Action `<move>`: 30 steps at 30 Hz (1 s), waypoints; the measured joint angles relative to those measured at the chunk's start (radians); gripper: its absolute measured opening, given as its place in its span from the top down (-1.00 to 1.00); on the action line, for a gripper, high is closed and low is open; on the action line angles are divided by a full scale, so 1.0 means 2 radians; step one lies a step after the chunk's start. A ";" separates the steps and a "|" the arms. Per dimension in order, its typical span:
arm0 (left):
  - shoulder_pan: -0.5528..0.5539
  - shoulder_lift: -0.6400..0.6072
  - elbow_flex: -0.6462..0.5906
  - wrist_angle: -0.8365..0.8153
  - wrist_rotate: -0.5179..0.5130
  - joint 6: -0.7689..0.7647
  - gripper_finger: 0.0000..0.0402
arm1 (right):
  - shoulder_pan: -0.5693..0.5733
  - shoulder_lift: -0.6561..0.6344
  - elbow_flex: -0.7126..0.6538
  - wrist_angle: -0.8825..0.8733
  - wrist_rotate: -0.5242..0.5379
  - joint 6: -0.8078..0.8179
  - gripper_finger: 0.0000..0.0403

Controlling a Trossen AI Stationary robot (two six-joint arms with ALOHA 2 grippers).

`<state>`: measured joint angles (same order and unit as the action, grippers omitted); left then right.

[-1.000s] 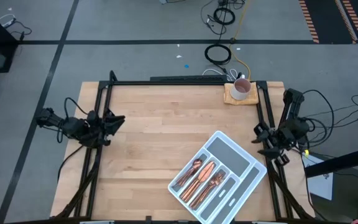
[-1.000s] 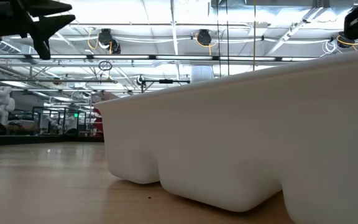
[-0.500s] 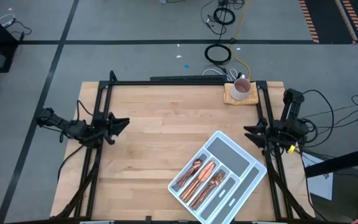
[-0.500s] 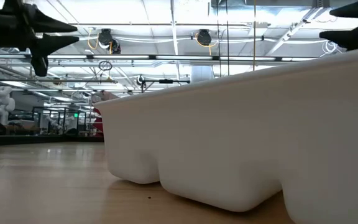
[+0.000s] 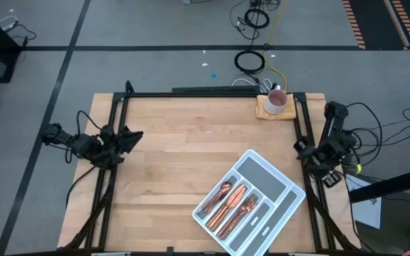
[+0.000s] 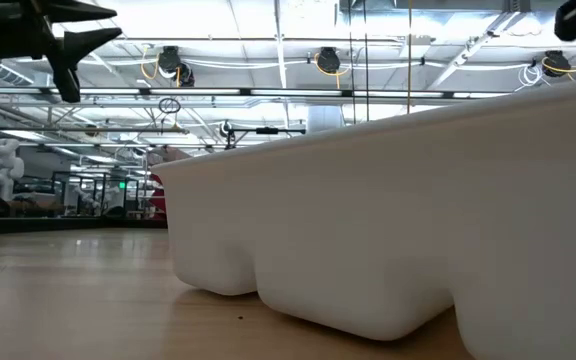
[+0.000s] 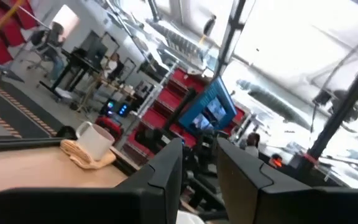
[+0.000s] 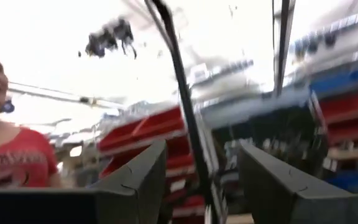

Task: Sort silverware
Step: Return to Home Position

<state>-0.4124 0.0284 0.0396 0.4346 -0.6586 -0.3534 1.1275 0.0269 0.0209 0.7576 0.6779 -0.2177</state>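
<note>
At the counter's [image 5: 176,142] left edge: left pincer [image 5: 134,135] is hanging released and empty, its tips sitting slightly further back than half a second ago.
Right edge: right pincer [image 5: 305,151] is pulling outward off the counter, fingers apart, holding nothing.
Silverware [image 5: 232,202]: lying grouped in the tray [image 5: 263,171] near the front right corner.
Meaning: sorting is looking finished; both arms are parking.
</note>
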 joint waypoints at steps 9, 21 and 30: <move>0.000 0.000 0.000 0.059 0.035 0.025 0.49 | 0.000 -0.010 0.090 -0.013 -0.048 -0.123 0.09; 0.000 -0.008 -0.016 0.113 0.208 0.110 0.49 | -0.001 -0.011 0.182 -0.354 -0.182 -0.026 0.09; 0.000 -0.008 -0.016 0.042 0.121 0.061 0.49 | -0.001 -0.012 -0.003 -0.087 -0.164 -0.020 0.09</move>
<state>-0.4126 0.0117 0.0070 0.5183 -0.4172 -0.2308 1.1252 0.0038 0.0144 0.5829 0.3501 -0.2580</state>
